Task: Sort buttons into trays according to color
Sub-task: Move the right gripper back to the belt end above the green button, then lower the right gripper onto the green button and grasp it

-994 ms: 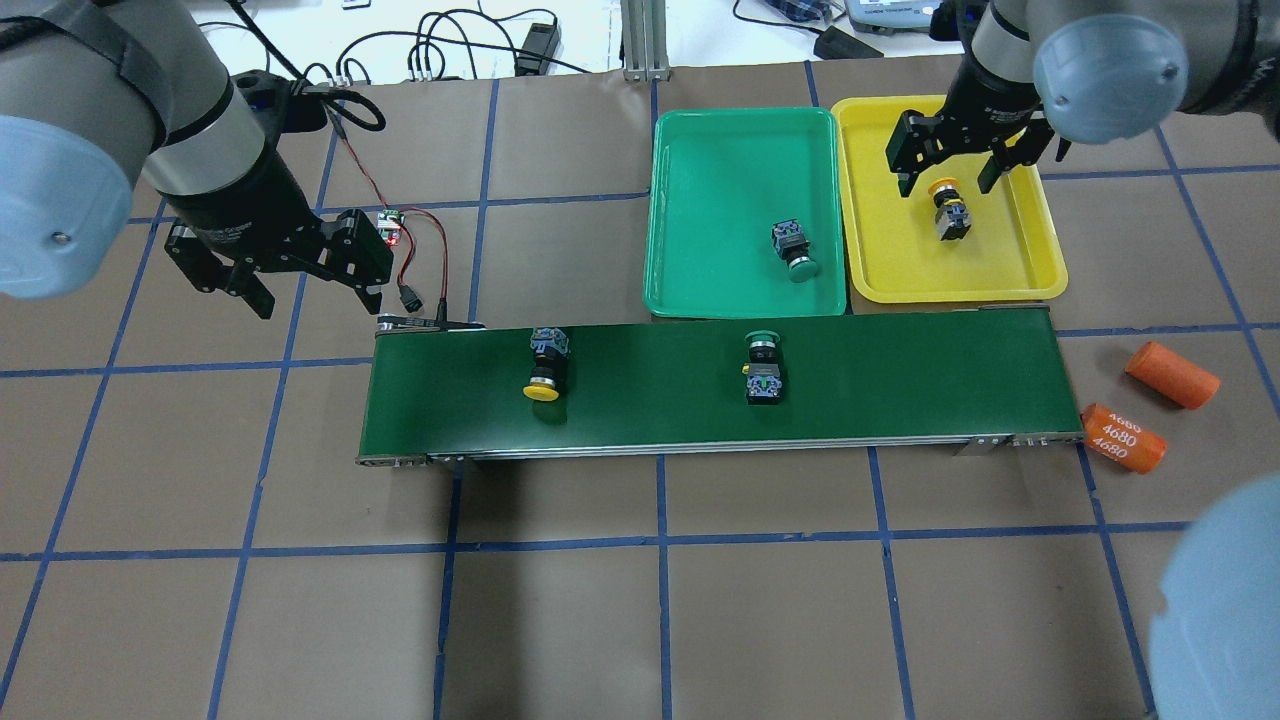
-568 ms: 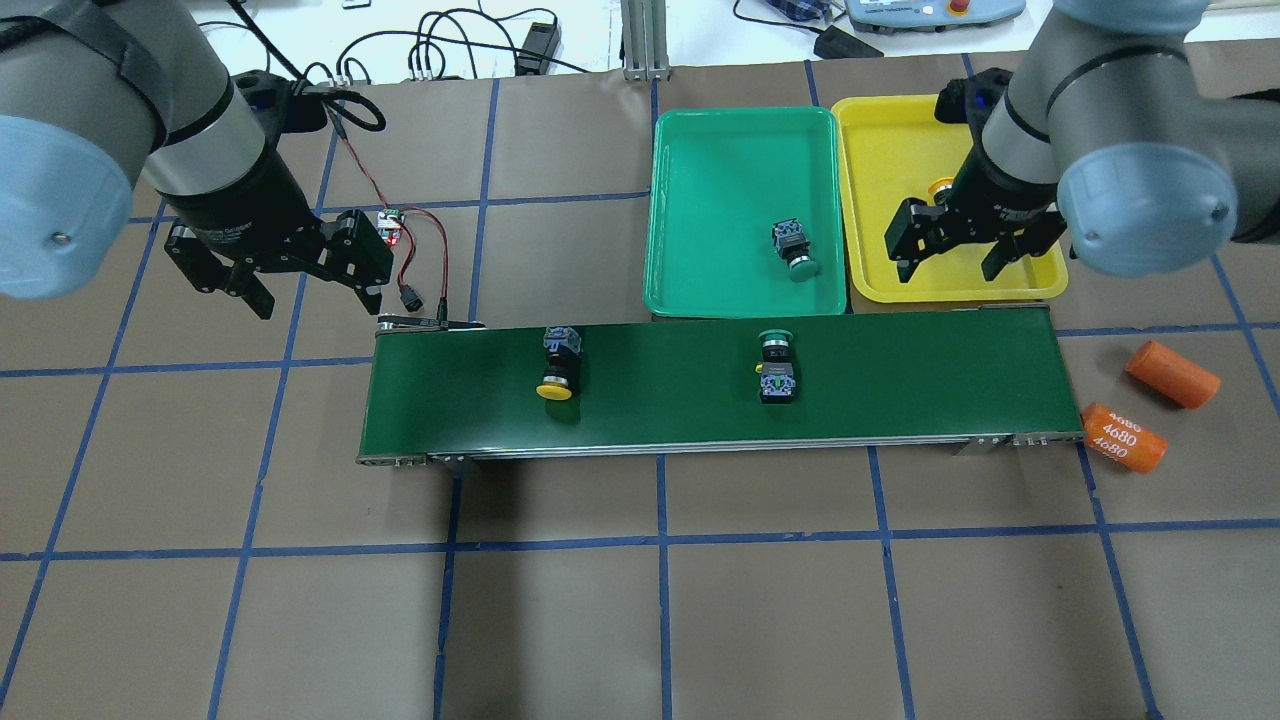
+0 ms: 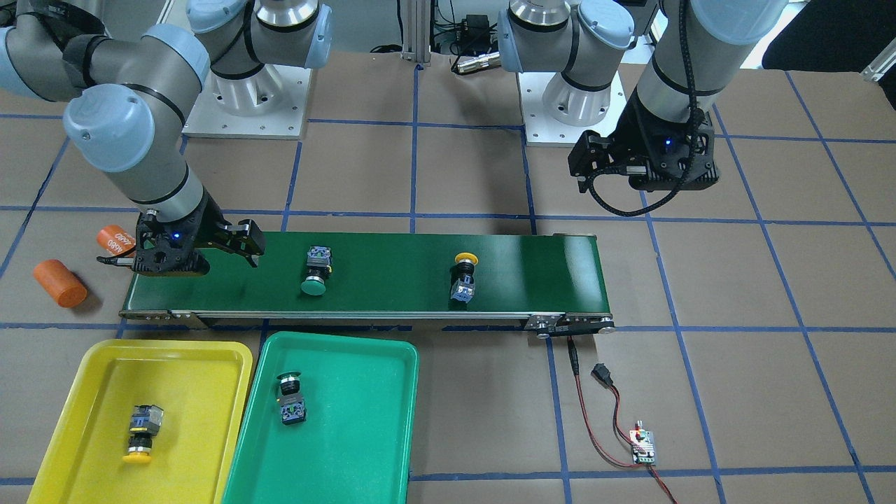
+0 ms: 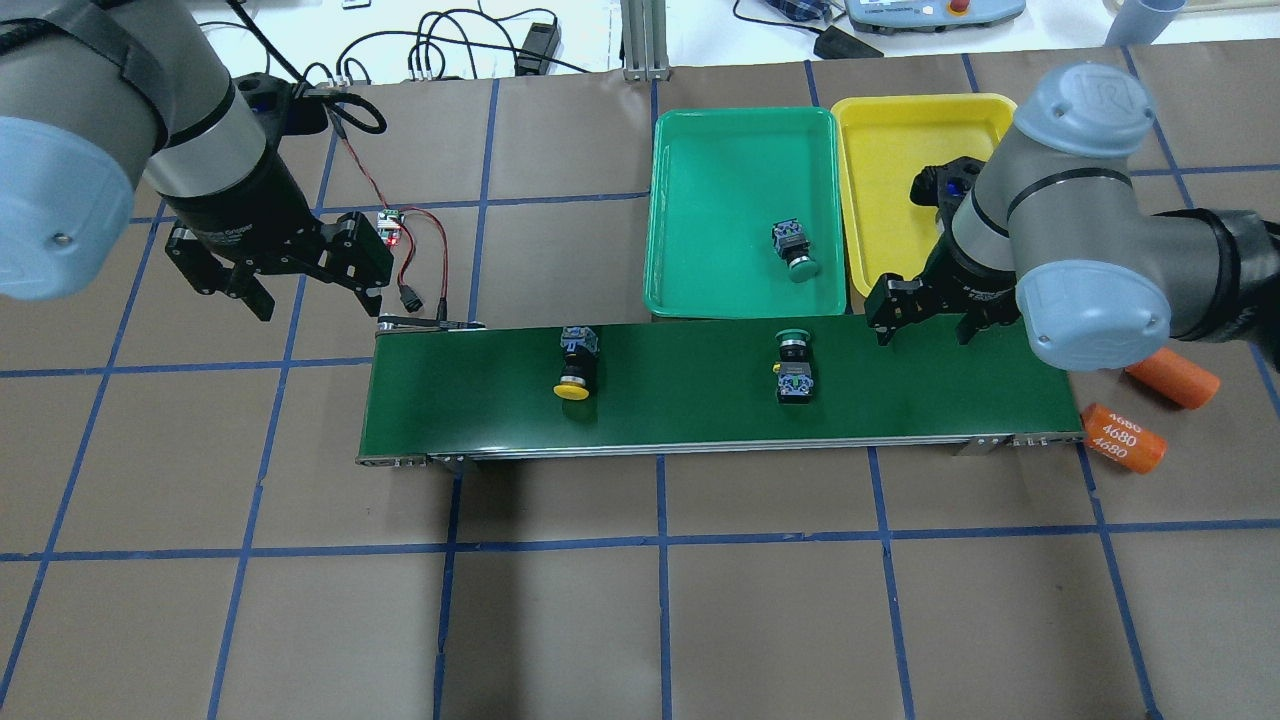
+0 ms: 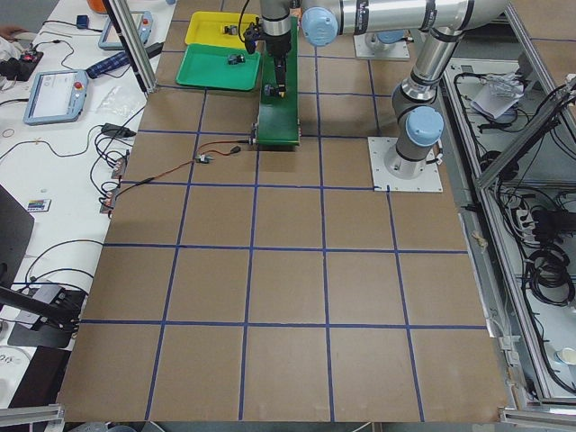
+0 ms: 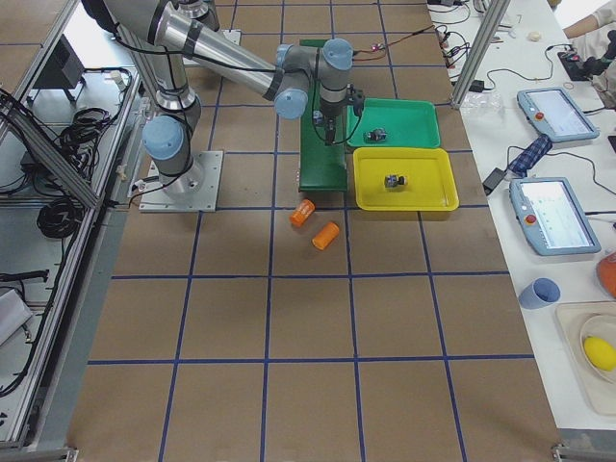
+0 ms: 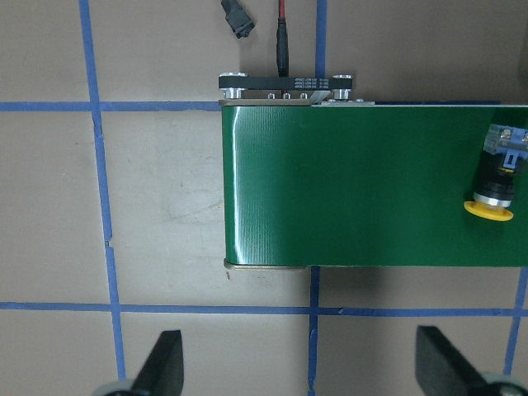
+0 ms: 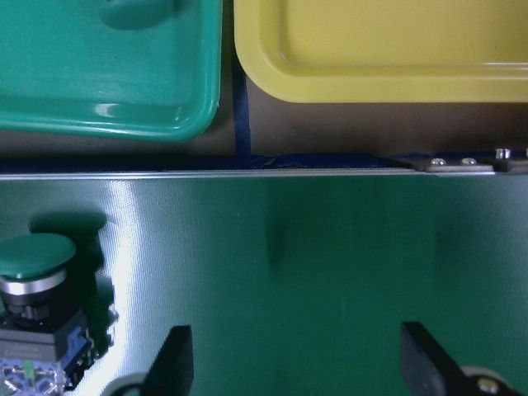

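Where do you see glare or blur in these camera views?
Right wrist view: a pale glare streak runs down the conveyor belt beside the green button, and the green tray looks slightly soft. Left wrist view: a similar sheen near the belt's end.

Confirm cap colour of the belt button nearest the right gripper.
The button has a green cap; the right wrist view shows it best.

yellow tray (image 4: 900,150): partly behind right arm (image 4: 1080,260) | green button (image 8: 37,256): cropped by edge
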